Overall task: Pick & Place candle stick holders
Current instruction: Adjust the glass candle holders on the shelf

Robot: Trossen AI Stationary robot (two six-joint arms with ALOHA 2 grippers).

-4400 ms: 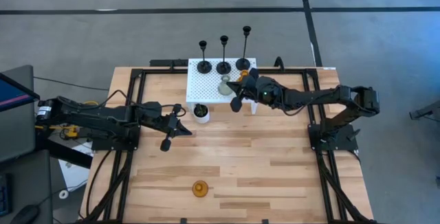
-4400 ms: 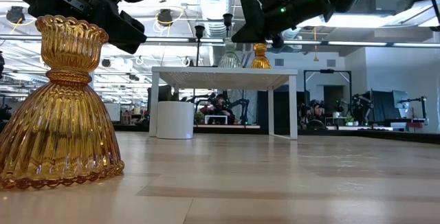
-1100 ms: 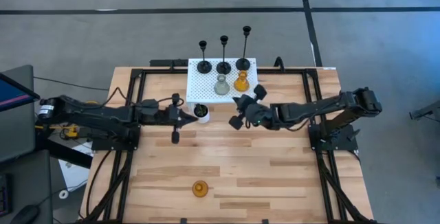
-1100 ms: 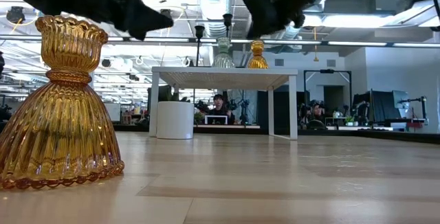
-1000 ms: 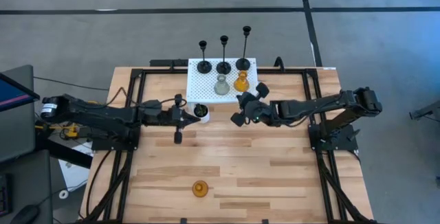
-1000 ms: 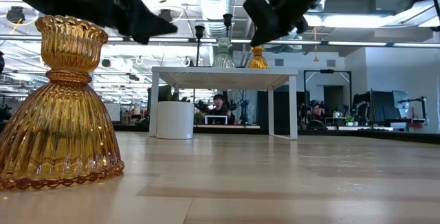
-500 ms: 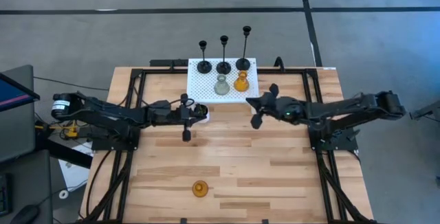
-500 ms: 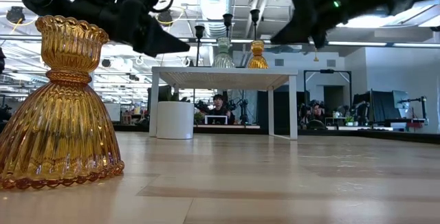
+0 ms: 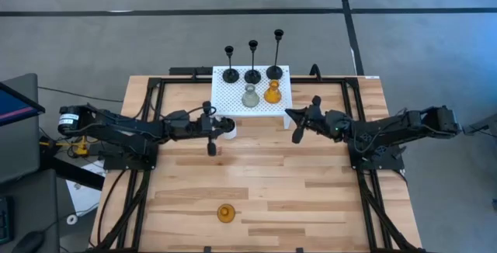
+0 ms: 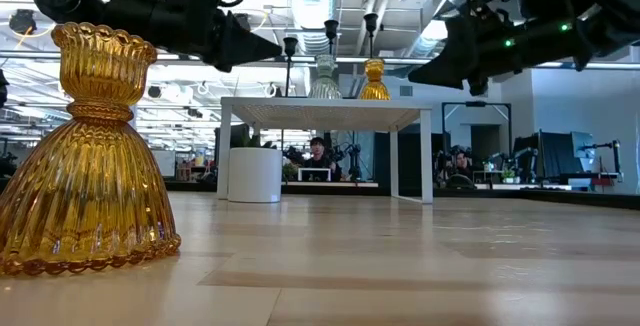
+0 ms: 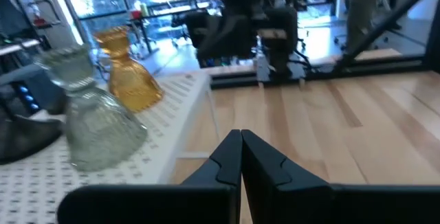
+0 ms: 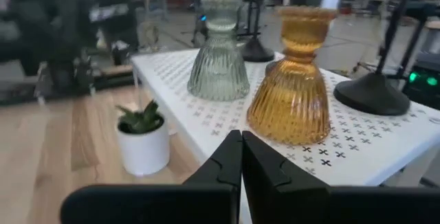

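Note:
Three black candle stick holders (image 9: 253,73) stand in a row at the back of a white perforated stand (image 9: 233,102). In front of them on the stand are a clear glass holder (image 9: 250,96) and an amber holder (image 9: 272,93). A second amber holder (image 9: 226,213) stands on its base near the table's front edge and looms large in the low view (image 10: 90,156). My left gripper (image 9: 220,126) is shut and empty in the air over the white plant pot, left of the stand. My right gripper (image 9: 289,115) is shut and empty, in the air just right of the stand's front corner.
A small white pot with a green plant (image 12: 143,141) stands on the table at the stand's front left and is mostly hidden under my left gripper in the high view. Black frame rails (image 9: 147,152) run along both sides of the table. Open wood lies in the middle of the table.
My left gripper has gone toward the table's right edge and now hangs over the plant pot. My right gripper has drawn back from the stand's front toward the table's right edge. The clear glass holder has moved a little to the left.

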